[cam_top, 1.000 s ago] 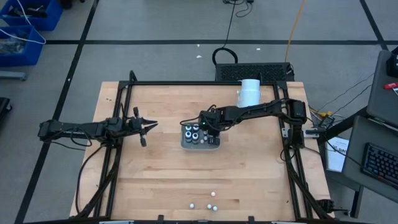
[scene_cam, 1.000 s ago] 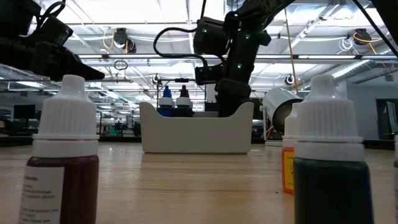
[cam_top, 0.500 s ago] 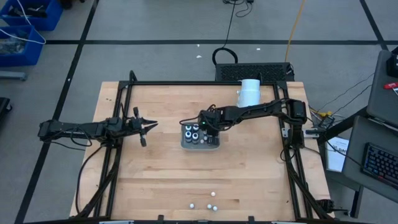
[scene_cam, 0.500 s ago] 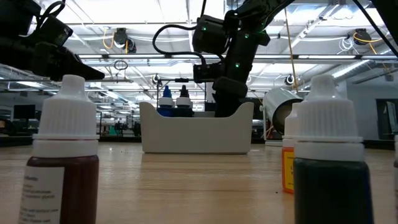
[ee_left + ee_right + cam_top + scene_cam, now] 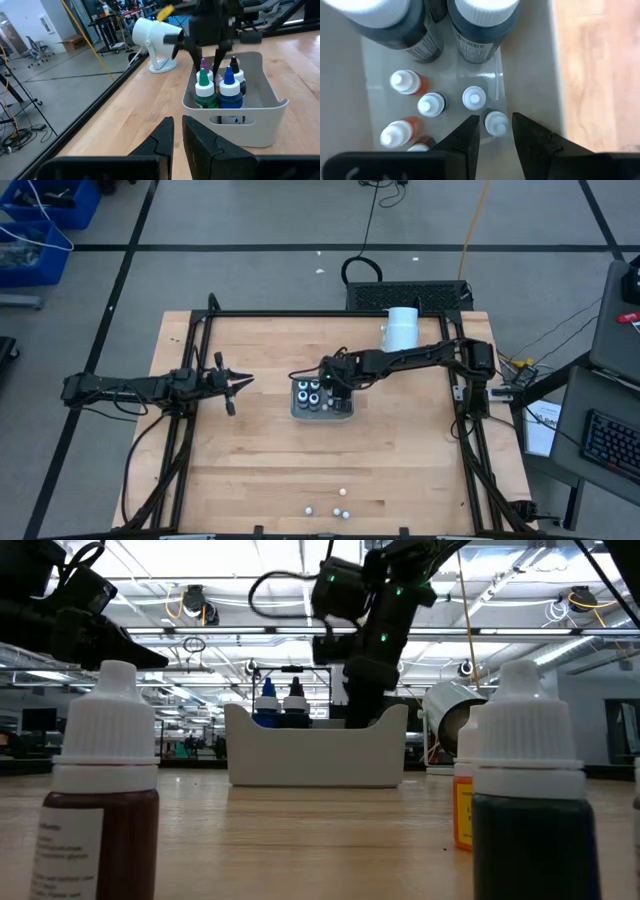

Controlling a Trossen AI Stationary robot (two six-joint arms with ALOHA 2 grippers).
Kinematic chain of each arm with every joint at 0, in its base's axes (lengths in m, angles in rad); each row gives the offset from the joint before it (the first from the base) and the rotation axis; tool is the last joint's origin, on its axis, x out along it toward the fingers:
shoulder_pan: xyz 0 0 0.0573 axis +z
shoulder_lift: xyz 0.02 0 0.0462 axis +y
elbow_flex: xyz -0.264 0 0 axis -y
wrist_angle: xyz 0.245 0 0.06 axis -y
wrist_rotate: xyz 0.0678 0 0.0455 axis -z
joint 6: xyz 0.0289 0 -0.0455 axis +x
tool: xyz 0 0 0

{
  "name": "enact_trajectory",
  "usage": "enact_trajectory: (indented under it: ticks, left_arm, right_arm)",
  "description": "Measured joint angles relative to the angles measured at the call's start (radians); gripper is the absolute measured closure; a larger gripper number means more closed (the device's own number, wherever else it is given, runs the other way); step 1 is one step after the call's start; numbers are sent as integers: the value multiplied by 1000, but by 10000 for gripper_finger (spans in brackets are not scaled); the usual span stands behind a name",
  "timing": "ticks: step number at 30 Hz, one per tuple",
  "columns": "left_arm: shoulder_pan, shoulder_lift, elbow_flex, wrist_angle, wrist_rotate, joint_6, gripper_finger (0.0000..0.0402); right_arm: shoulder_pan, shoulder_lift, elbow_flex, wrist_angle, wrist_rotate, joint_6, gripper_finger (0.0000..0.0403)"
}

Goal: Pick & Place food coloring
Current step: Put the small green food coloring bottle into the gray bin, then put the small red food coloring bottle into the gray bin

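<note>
The food coloring bottles stand upright in the pale grey tray (image 5: 322,415) at mid table. There are bigger ones with green, blue, purple and black tips (image 5: 220,87) and several small white-topped ones (image 5: 431,104). My right gripper (image 5: 495,131) points steeply down into the tray's right end, open. One small white-topped bottle (image 5: 496,123) stands on the tray floor between its fingertips, apart from both. My left gripper (image 5: 243,383) waits slightly open above the table's left part, pointing at the tray. Four more bottles (image 5: 340,502) stand near the table's near edge.
A large white cylinder (image 5: 402,328) lies at the far right of the table. In the low view the near bottles, among them a dark red (image 5: 100,795), a dark green (image 5: 525,805) and an orange (image 5: 462,810) one, stand close in front. Bare wood lies between them and the tray (image 5: 315,755).
My right gripper is still at the tray's right end. The bottles and the tray stand as before.
</note>
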Motion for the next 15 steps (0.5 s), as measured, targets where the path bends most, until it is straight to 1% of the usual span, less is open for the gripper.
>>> enact_trajectory:
  ticks: [4,8,11,13,15]
  left_arm:
    - [0,0,0,0,0,0,355]
    - [0,0,0,0,0,-1,355]
    - [0,0,0,0,0,-4,355]
    - [0,0,0,0,0,-3,355]
    - [0,0,0,0,0,-1,355]
  right_arm:
    - [4,-86,0,-36,1,0,300]
    - [31,-217,1,-87,6,22,302]
    - [91,-306,2,-169,40,40,311]
    - [152,-351,2,-221,75,83,320]
    - [219,-381,2,-235,83,142,330]
